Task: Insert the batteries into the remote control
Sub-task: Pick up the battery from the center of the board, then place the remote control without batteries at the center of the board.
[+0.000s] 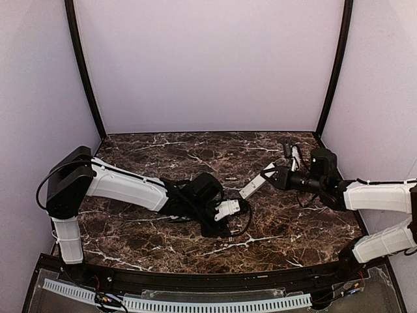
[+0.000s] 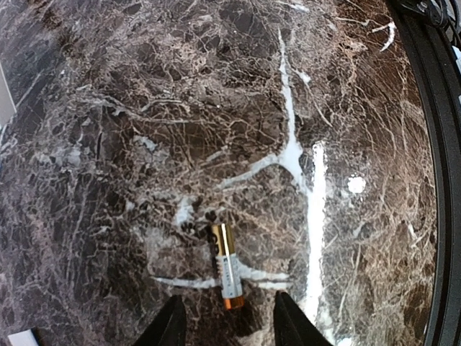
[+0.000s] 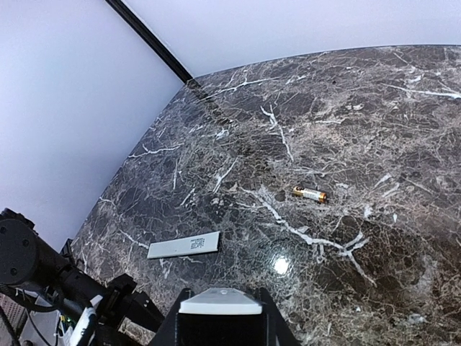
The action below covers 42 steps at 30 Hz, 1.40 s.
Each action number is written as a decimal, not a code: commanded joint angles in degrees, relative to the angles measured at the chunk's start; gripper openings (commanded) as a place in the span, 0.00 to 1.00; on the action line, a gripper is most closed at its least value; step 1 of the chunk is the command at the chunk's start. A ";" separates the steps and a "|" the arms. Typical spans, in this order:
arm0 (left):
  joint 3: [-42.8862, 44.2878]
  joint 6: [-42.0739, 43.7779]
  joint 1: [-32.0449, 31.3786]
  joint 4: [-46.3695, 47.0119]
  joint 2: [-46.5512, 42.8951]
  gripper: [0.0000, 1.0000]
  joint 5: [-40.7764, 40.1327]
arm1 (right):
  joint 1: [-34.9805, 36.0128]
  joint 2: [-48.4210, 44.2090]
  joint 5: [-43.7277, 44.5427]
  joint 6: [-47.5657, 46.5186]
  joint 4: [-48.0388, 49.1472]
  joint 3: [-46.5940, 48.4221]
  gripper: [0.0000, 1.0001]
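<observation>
Left gripper (image 2: 228,306): fingers parted, holding nothing. I see an AA battery (image 2: 225,265) lying flat on the marble table (image 2: 108,144), its orange end just between the fingertips and apart from both.

Right gripper (image 3: 221,295): clamped on the remote control (image 1: 253,187), which I see tilted and held above mid-table, near the left gripper.

Second battery (image 3: 310,193): lies alone on the marble, well apart from both arms.

Flat white strip (image 3: 184,246): lies on the table near the left arm (image 3: 29,267).
</observation>
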 commanded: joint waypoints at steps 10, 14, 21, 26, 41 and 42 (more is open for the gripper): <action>8.05 2.28 -1.64 -10.77 7.04 0.16 -1.68 | -4.20 -3.75 -8.86 2.92 -0.58 -2.65 0.00; 10.53 3.90 -2.88 -15.68 8.22 0.08 -4.92 | -4.59 -3.61 -10.14 3.48 0.36 -3.08 0.00; 12.00 -0.66 -2.63 -20.70 5.04 0.00 -3.48 | -4.55 -1.63 -13.06 5.48 3.40 -3.77 0.00; 9.51 -5.99 -1.09 -20.91 -2.86 0.00 1.58 | -4.41 2.48 -16.01 10.87 9.99 -5.27 0.00; 8.02 -17.50 2.89 -23.06 -10.14 0.00 2.35 | 4.68 17.57 -15.64 25.35 31.92 -7.60 0.00; 7.97 -17.94 2.90 -23.34 -9.94 0.00 2.58 | 5.28 18.98 -15.56 26.22 33.47 -7.61 0.00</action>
